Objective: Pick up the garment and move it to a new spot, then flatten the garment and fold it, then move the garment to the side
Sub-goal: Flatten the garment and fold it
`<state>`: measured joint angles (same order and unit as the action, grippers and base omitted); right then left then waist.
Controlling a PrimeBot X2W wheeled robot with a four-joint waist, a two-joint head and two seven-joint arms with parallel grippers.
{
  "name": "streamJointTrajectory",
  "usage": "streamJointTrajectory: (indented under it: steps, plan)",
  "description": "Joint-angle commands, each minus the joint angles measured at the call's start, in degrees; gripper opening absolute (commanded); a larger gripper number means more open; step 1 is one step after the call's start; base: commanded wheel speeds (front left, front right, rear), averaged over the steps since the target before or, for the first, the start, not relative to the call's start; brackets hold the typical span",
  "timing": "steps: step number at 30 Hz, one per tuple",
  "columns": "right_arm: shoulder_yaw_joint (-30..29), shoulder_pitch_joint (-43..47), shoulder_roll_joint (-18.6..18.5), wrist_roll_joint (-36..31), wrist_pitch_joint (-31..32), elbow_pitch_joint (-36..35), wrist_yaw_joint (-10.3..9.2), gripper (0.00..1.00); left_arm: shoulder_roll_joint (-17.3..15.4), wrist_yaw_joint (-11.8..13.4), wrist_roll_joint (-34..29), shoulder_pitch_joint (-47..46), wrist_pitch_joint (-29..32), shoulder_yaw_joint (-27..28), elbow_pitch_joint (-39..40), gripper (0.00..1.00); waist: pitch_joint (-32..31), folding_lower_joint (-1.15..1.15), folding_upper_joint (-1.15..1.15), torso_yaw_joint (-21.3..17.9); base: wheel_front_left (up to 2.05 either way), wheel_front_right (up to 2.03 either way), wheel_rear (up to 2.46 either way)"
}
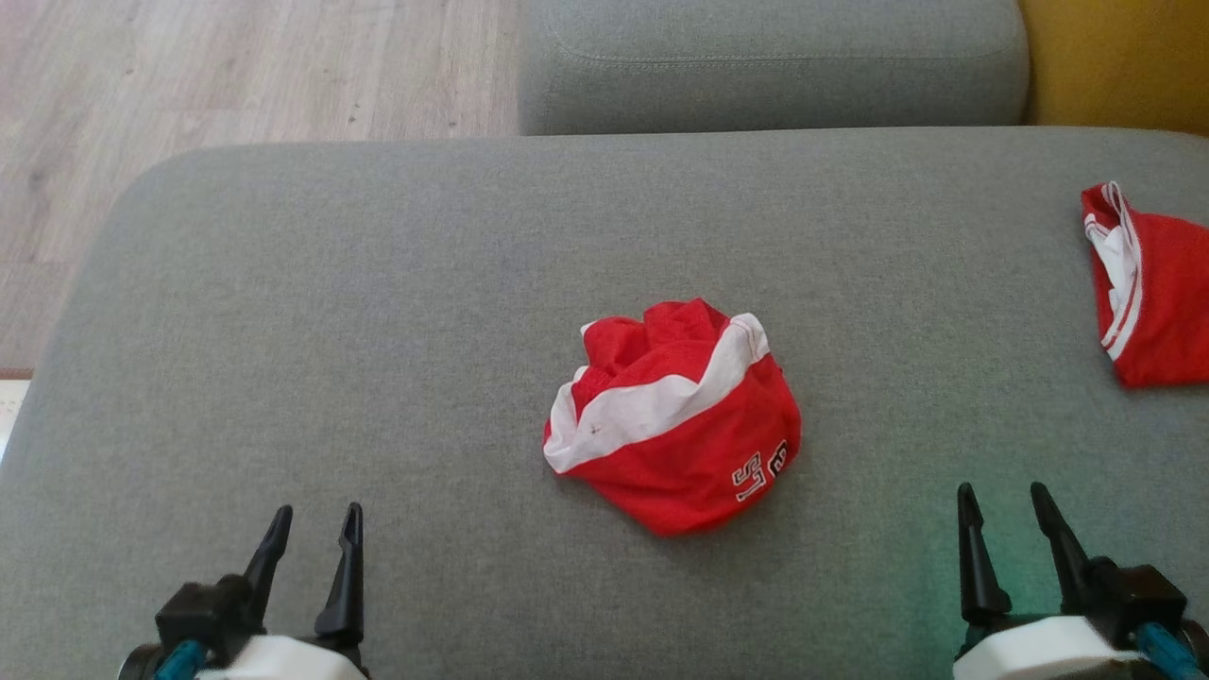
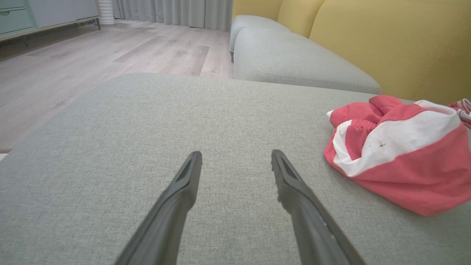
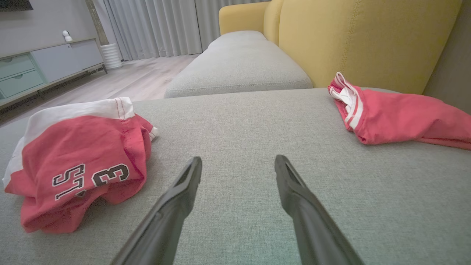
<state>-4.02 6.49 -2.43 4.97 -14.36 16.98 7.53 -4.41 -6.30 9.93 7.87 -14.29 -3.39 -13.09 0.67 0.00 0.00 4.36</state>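
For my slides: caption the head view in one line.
Open left gripper and open right gripper face a crumpled red-and-white garment on a grey cushion.

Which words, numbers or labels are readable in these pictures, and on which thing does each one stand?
"3": a black digit with a white outline, on the crumpled red garment, near its lower edge.
"LS": smaller letters beside the digit on the same cloth. They lie turned, and a fold hides any letters before them.
The other red garment, at the right, shows no text.
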Motion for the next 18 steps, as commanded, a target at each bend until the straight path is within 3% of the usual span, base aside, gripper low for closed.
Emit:
streamJointTrajectory:
  steps: [1,10,12,13,18]
  plan:
    - [1.35,-1.98,-0.44,0.19,-0.63,-1.39,-0.04,1.0,0.21,-0.31,-0.78,-2.22,-0.71,2.16,1.51,1.0,-0.17,0.0,0.0,0.06,0.0,0.0,0.0]
    - [6.38,-6.56,-0.44,1.81,0.49,-2.14,-0.04,1.0,0.82,-0.77,-1.28,-2.61,-0.71,2.17,1.36,1.0,0.59,0.0,0.0,0.42,0.0,0.0,0.0]
    - [10.82,-11.73,-0.44,3.21,5.38,-2.89,-0.04,1.0,0.99,-0.88,-1.37,-3.2,-0.71,1.85,1.31,1.0,1.31,0.0,0.0,0.88,0.0,0.0,0.0]
    - [10.82,-11.73,-0.44,3.21,5.38,-2.89,-0.04,1.0,0.99,-0.88,-1.37,-3.2,-0.71,1.85,1.31,1.0,1.31,0.0,0.0,0.88,0.0,0.0,0.0]
    - [16.94,-20.54,-2.98,7.94,17.51,-1.94,-0.04,1.0,1.27,-1.0,-1.38,-4.33,-0.71,0.41,0.99,1.0,2.67,0.0,0.0,2.26,0.0,0.0,0.0]
